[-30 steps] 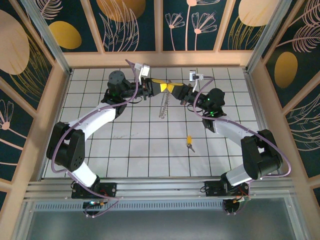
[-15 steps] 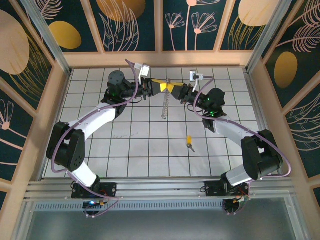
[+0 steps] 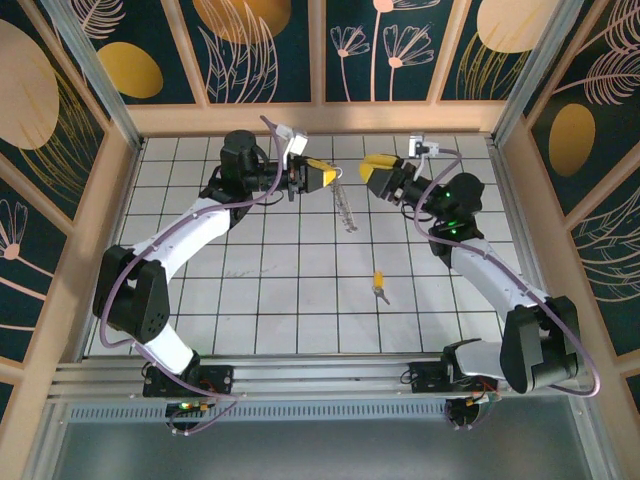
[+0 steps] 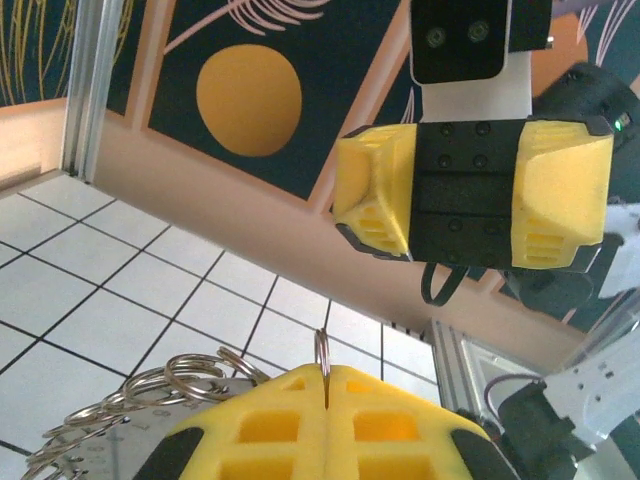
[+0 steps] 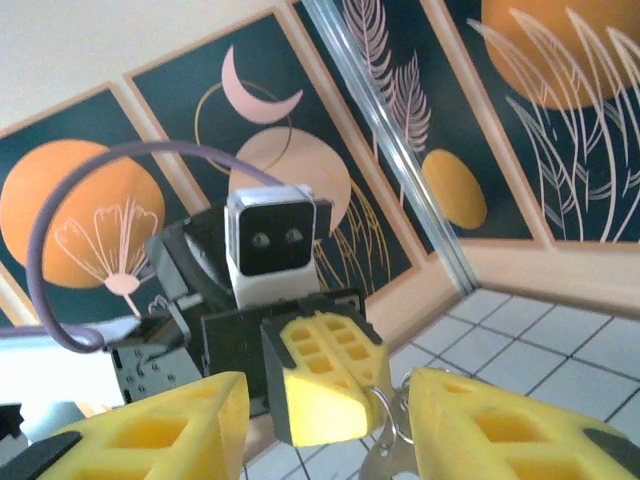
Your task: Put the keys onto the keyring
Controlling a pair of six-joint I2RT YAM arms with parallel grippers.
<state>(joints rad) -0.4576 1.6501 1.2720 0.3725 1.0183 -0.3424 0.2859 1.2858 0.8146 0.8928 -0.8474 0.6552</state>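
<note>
- The left fingers (image 3: pixel 320 177) are up at 12 o'clock over the desk (image 3: pixel 250 300). They are shut tight and pinch one small ring at the end of the keyring (image 3: pixel 345 208). In the left wrist view, that ring pokes up from the crack between the two yellow tips.
- The keyring is a floppy silver chain made of little rings. It hangs from the left fingers and trails toward 5 o'clock. I cannot tell if its loose end touches the desk.
- The right fingers (image 3: pixel 377 170) are at 3 o'clock of the left fingers, near them but apart. They stand open and hold nothing. In the right wrist view, the small ring shows in the gap between them, but they do not squeeze it.
- The key (image 3: pixel 379 284) has a yellow head and a thin silver blade. It lies flat on the desk at about 4 o'clock from the middle, well apart from the chain and from both sets of fingers.
- I think this is the step where the chain is held up ready. The key is not on it yet, so most of the job is left to do.
- Next, I think the right fingers should go back toward the left fingers and pinch the small ring there. The ring is tiny, so they must aim well. The left fingers should hold the ring steady.
</note>
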